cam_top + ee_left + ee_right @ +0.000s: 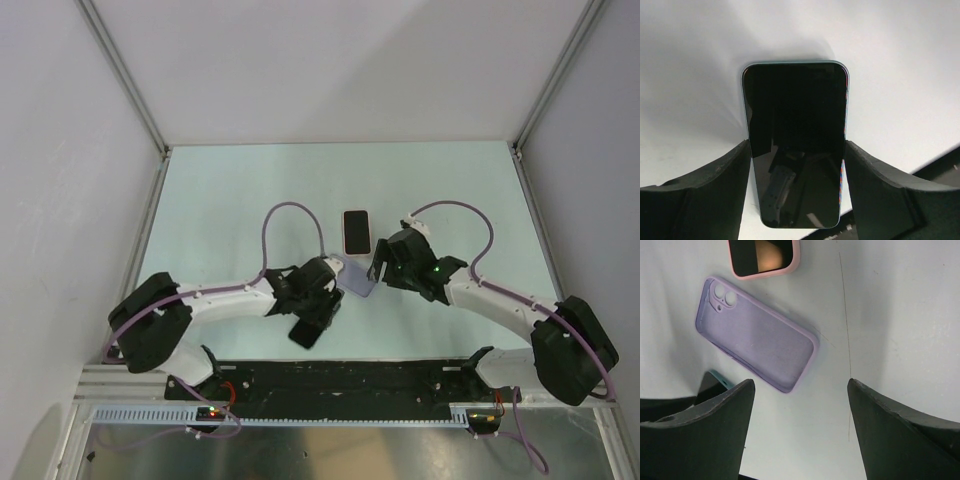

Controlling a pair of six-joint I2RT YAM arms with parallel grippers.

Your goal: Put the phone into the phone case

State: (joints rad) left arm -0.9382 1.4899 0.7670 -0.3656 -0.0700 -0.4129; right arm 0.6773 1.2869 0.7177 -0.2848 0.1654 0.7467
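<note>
The table [220, 190] is pale green, and white walls [330, 60] close it on three sides. The left gripper [796, 145] is clamped on the phone [795, 110], screen up. The purple case [757, 342] lies near it, hollow side up. The right gripper [801, 385] hangs above the table with its jaws apart.

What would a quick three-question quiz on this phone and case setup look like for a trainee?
1. True or false: the purple case lies empty on the table.
2. Which one has the black phone between its fingers? A, left gripper. B, right gripper.
3. What colour is the case on the other phone?
Key: 1 true; 2 A; 3 pink.
</note>
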